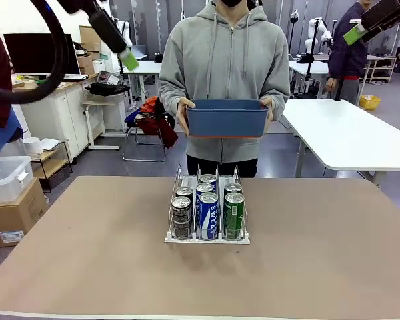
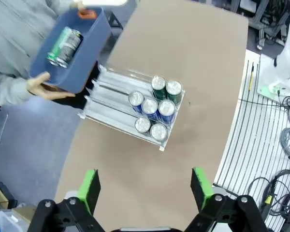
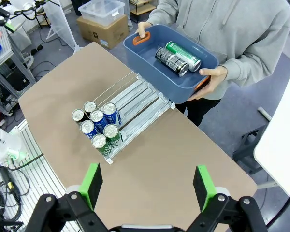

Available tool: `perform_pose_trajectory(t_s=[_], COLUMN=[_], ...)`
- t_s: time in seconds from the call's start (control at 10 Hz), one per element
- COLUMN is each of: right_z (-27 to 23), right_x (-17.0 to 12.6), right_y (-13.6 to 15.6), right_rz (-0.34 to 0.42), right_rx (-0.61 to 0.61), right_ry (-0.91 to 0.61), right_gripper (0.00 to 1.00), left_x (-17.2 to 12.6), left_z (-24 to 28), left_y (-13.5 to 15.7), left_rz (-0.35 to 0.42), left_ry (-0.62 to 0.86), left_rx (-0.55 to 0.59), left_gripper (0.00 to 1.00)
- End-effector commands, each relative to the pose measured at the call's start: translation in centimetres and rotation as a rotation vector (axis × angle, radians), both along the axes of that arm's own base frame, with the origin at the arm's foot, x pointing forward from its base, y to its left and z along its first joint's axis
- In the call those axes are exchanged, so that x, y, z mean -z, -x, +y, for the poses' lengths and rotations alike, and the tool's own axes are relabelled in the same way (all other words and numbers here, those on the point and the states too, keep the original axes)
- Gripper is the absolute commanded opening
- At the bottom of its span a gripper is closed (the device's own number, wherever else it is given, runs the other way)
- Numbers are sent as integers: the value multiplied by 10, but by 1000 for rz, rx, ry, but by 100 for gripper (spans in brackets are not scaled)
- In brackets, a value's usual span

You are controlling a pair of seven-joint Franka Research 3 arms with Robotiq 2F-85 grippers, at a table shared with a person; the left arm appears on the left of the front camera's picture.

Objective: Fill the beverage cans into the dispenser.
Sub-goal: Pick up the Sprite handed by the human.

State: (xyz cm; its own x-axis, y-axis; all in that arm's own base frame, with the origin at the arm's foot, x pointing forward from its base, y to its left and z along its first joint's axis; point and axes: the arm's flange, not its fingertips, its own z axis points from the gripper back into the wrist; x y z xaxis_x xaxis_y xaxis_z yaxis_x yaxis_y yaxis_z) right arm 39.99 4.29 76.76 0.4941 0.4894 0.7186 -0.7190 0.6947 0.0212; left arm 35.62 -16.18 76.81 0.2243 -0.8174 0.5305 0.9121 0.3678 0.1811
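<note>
The clear dispenser (image 1: 189,179) stands mid-table with several beverage cans (image 1: 207,212) at its front: dark grey in the left lane, blue in the middle, green on the right. Across the table a person holds a blue tub (image 1: 227,119) at chest height above the far edge. In the right wrist view, a dark grey can (image 3: 170,61) and a green can (image 3: 184,56) lie in the tub (image 3: 150,63). My left gripper (image 1: 125,56) hangs high at the left and my right gripper (image 1: 355,33) high at the right. Both are open and empty, far above the rack (image 2: 111,94) (image 3: 135,96).
The brown tabletop (image 1: 87,253) has free room left, right and in front of the rack. A white table (image 1: 350,130) stands behind at the right. Boxes and a clear bin (image 1: 7,180) sit on the floor at the left.
</note>
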Motion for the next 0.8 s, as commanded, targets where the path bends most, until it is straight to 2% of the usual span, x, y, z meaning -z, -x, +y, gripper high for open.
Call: perform_pose_trajectory(t_s=[0.0,0.2,0.4,0.5,0.6,0.7], right_z=[0,0,0,0,0,0], right_x=[1,1,1,1,1,1], right_y=[0,0,0,0,0,0], right_rz=[-5,-5,-5,-5,-5,-5], right_rx=[4,4,4,4,4,4], right_ry=[-5,-5,-5,-5,-5,-5], right_gripper=[100,100,100,100,100,100], left_x=[-15,-29,-29,-18,-33,-33], left_z=[11,26,33,29,29,29], left_y=[-7,-6,-9,-16,-6,-6], left_rz=[6,11,10,-12,3,3], left_ry=[52,143,180,101,150,150], left_rx=[3,-16,-19,-138,-39,-39], left_gripper=[100,100,100,100,100,100])
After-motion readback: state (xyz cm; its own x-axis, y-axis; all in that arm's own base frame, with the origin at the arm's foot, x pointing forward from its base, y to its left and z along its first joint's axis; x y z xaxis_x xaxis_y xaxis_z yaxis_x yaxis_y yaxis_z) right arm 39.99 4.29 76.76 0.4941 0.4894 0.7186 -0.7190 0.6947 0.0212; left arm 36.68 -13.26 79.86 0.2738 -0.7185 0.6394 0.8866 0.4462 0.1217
